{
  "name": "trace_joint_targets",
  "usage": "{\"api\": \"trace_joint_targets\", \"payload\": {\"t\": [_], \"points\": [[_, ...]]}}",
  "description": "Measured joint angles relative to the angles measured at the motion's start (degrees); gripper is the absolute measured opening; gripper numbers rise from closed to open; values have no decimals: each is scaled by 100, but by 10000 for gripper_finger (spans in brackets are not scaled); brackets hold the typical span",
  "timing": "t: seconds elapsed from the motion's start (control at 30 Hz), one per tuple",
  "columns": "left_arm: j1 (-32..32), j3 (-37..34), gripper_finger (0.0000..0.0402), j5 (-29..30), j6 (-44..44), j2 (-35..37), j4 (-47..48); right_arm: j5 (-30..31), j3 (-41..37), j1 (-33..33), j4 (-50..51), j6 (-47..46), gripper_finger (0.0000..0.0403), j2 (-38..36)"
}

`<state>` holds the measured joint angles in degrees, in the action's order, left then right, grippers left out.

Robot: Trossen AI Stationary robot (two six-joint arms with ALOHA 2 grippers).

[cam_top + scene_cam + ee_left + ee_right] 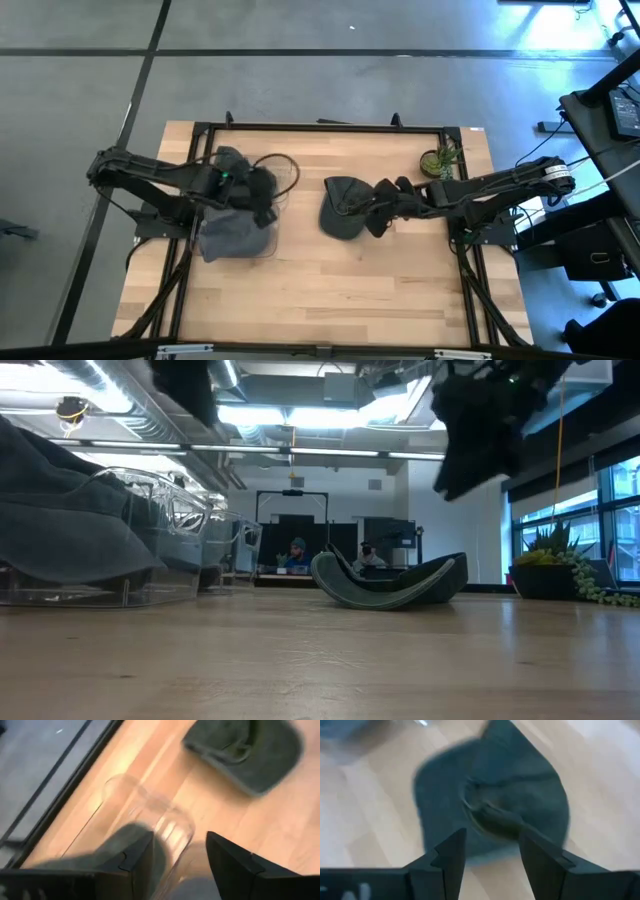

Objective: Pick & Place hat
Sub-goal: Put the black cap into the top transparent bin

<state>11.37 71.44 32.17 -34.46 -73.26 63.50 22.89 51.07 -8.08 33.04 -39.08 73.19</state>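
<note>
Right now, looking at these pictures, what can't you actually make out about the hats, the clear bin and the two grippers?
- Left gripper: in the high view its fingertips are lost against the grey hat beneath it.
- Clear bin: its left side is cut off by the low view's edge.
- Dark hat: blurred in the right wrist view, so the strap detail is unclear.
- Right gripper: whether it touches the dark hat is hidden from above.
</note>
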Motion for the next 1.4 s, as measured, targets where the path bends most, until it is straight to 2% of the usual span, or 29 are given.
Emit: {"api": "trace_joint_targets", "payload": {"t": [0.2,0.37,0.47,0.73,0.9,1.1,1.4], "points": [[-454,0,169,-270,1080,-452,-952,92,0,-2,763,-1129,180,57],[-523,-2,171,-221,1828,-826,-1982,107,0,-2,853,-1803,180,357],[-596,-2,170,-172,2184,-943,-2092,-57,0,-3,769,-2077,180,711],[-786,-2,169,-515,2226,-887,-2148,-345,0,-156,277,-2546,180,1572],[-814,-2,170,-818,2369,-885,-2117,-116,0,-364,-286,-2890,180,1676],[-822,-2,167,-918,2480,-883,-2077,274,0,-735,-660,-3557,180,1689],[-943,-2,169,-1695,2888,-881,-1919,1296,2,-1349,-938,-4981,180,2074]]}}
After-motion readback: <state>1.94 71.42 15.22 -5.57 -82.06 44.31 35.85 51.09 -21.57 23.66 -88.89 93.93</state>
